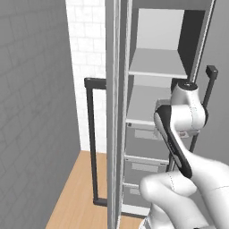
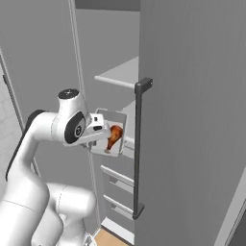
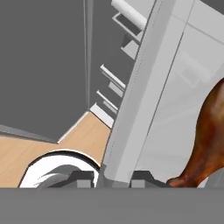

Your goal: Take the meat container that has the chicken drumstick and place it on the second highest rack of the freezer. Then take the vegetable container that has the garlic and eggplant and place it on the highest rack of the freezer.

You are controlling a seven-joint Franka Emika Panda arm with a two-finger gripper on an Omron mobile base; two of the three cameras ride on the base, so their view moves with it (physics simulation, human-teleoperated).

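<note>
The claw (image 2: 98, 129) is seen pinching one wall of the meat container (image 2: 111, 130), which is carried open side up, so the chicken drumstick (image 2: 114, 136) lies just beyond the fingertips against the tray floor. Ahead of the claw stands the open freezer (image 1: 156, 100), the highest rack (image 2: 120, 74) above it and the second rack just past the container. If the tray tips, the drumstick could be spilled; a thin-edge grip might slip, and the door handle (image 2: 138, 149) beside the claw could be clipped.
</note>
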